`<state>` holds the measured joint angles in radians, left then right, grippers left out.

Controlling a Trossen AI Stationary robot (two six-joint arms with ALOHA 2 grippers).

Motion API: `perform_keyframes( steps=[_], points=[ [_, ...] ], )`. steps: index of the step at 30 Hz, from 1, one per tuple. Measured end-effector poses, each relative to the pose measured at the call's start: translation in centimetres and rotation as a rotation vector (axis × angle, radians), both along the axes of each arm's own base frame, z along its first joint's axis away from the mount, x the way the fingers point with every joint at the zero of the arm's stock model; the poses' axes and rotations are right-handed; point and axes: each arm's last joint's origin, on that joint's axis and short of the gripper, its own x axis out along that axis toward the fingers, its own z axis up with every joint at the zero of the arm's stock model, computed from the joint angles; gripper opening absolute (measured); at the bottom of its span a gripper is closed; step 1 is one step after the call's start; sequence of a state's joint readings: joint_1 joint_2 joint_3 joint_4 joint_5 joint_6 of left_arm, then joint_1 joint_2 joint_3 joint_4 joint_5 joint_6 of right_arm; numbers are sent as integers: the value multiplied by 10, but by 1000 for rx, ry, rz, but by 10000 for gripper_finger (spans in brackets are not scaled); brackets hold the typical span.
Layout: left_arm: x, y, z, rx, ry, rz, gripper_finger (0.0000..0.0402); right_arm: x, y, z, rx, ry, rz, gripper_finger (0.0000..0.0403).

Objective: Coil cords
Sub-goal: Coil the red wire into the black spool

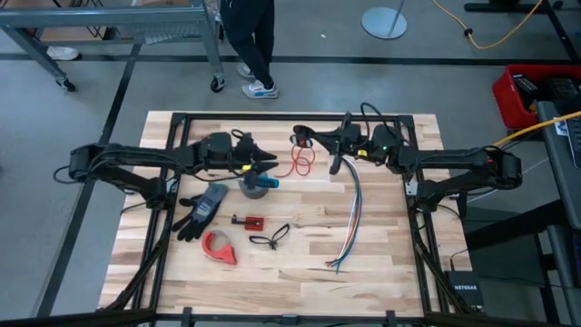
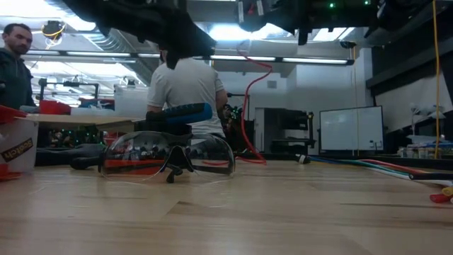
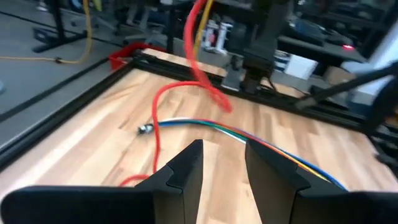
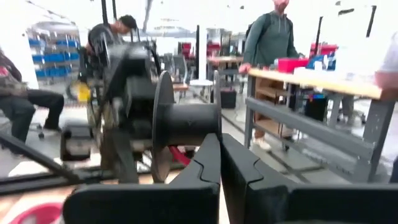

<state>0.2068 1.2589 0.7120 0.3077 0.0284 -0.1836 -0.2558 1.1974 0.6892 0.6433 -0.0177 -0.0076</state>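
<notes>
Red cord (image 1: 302,162) hangs from the closed right pincer (image 1: 304,139), lifted off the desk (image 1: 381,263) for looping; left pincer (image 1: 270,164), open and empty, waits beside it.

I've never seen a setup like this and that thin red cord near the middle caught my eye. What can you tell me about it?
The red cord is thin, flexible and looks plastic-coated. One end is lifted off the wooden table, hanging from near the right gripper, whose fingers are shut; the exact hold is hidden. It curves down in loose bends and lies on the wood in loose loops. The left gripper, fingers apart, sits close without touching it. A multicoloured wire bundle lies beside it.
</notes>
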Motion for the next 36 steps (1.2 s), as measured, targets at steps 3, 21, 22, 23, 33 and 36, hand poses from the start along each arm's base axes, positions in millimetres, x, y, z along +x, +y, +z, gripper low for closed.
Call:
perform_keyframes(
  steps=[3, 21, 22, 23, 33, 36],
  points=[
    [12, -1, -6, 19, -43, 16, 111, 0, 0, 3, -7, -30, 0, 0],
    [49, 4, -27, -2, -338, 43, 111, -2, 0, 12, -35, -122, -4, 0],
    [50, 4, -26, 0, -351, 43, 111, -2, 0, 12, -36, -122, -5, 0],
    [50, 4, -25, 3, -363, 43, 111, -2, 0, 12, -35, -122, -10, 0],
    [49, 4, -22, 13, -392, 43, 111, -6, -1, 22, -68, -226, -76, 0],
    [49, 4, -19, 24, -421, 43, 111, -8, 0, 26, -78, -270, -76, 0]
  ],
)
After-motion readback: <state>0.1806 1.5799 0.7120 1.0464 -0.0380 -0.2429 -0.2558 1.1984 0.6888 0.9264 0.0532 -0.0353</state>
